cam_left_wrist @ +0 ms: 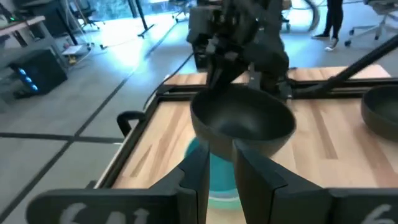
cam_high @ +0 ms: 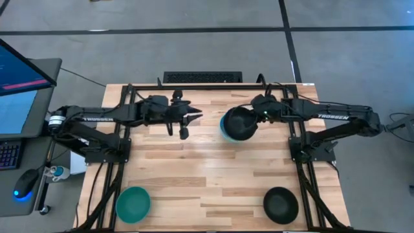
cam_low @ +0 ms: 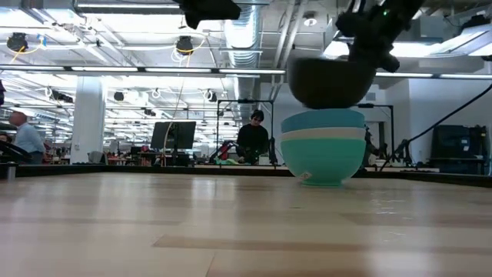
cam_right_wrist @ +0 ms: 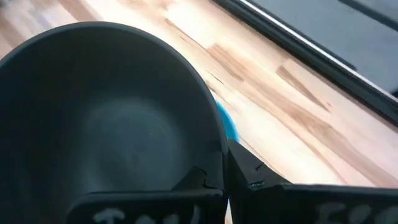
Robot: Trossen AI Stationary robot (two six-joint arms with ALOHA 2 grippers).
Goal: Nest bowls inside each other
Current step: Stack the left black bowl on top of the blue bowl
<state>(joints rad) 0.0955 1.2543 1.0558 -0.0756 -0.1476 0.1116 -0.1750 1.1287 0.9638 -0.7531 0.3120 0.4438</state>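
The right gripper [cam_high: 259, 117] fingers pinch a black bowl [cam_high: 239, 122] by its rim at three o'clock. It hangs right above the stack of bowls [cam_low: 323, 150], not touching. The left gripper [cam_high: 186, 123] waits at nine o'clock, fingers slightly spread.

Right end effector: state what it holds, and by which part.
The right end effector grips a round black bowl by its rim, above the stacked blue and white bowls. The left end effector holds nothing.

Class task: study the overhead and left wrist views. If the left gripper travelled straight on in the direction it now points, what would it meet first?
Probably the black bowl held by the right gripper above the blue stack. The left gripper points across the table toward it, though height makes contact uncertain.
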